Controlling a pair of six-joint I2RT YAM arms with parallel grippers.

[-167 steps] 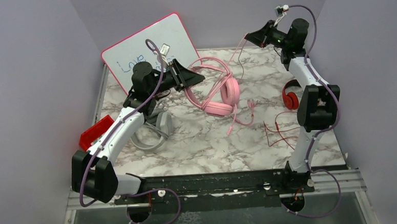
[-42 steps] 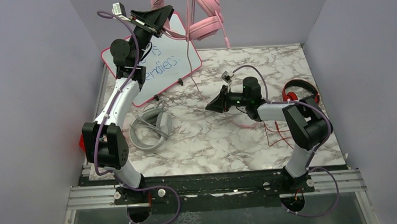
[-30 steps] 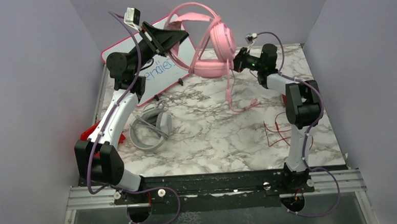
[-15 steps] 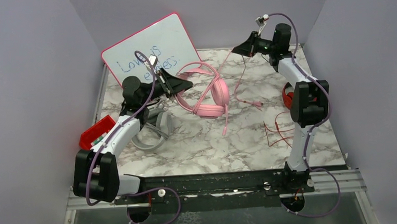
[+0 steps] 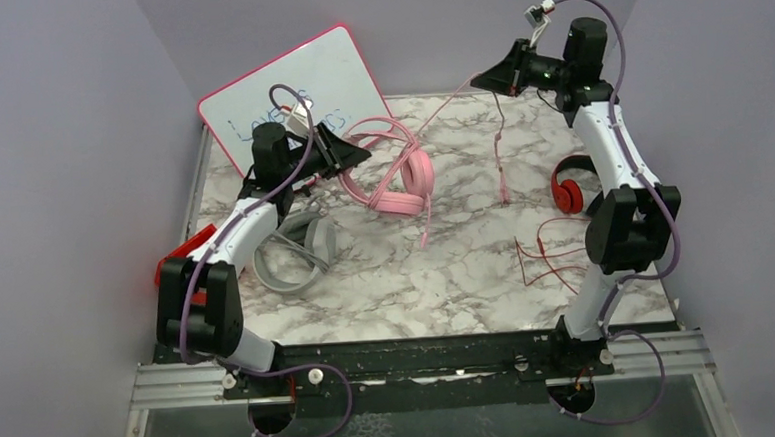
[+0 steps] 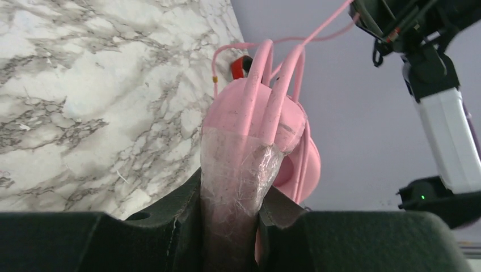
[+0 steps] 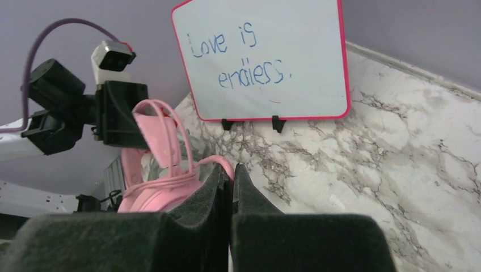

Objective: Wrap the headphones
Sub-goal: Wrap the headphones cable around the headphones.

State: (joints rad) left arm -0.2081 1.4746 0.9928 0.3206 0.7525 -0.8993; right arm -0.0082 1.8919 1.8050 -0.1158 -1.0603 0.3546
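My left gripper (image 5: 358, 152) is shut on the headband of the pink headphones (image 5: 402, 183), which hang from it just above the marble top. In the left wrist view the band (image 6: 241, 164) sits between my jaws with several cable turns over it. My right gripper (image 5: 478, 79) is raised at the back and shut on the pink cable (image 5: 442, 102), pulled taut from the headphones; the cable's loose end hangs down (image 5: 501, 162). The right wrist view shows the cable (image 7: 227, 162) pinched at my fingertips. The grey pair (image 5: 295, 251) lies at left, the red-and-black pair (image 5: 568, 189) at right.
A pink-framed whiteboard (image 5: 292, 93) leans against the back wall. A red bin (image 5: 187, 251) sits at the left edge. The red cable (image 5: 544, 255) sprawls at the right front. Purple walls enclose the table.
My left gripper lifted the pink headphones high, swung them round, then lowered them towards the table. My right gripper swept round with the cable and has risen further back and right, tightening it.
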